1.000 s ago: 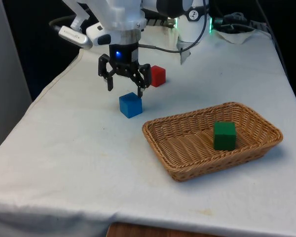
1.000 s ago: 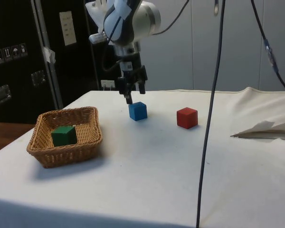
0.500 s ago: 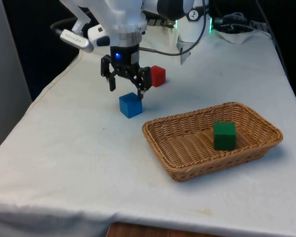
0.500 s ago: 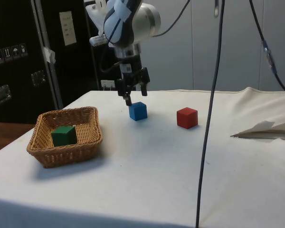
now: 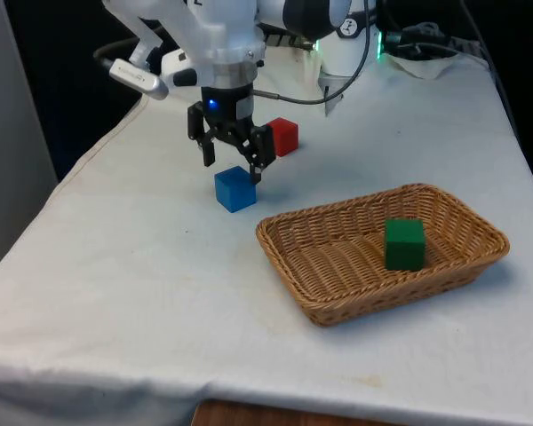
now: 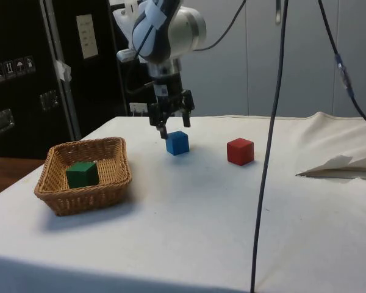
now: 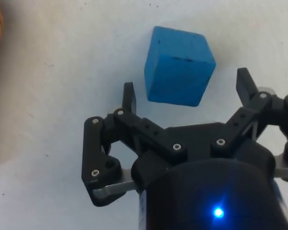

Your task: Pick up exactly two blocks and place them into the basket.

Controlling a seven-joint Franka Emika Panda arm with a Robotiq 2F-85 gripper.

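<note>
Since a second ago the hand point(image 5: 233, 166) has turned a bit about its own axis and sits a touch lower over the blue block point(image 5: 235, 188), fingers point(image 7: 128, 98) spread wide with nothing between them. That block rests on the tabletop point(image 5: 142, 266) just below the fingertips, not touching them. Red block point(image 5: 284, 136) is a little further toward the robot's end. Green block point(image 5: 404, 243) lies inside the wicker basket point(image 5: 338, 306), near the edge on the front view's right.
</note>
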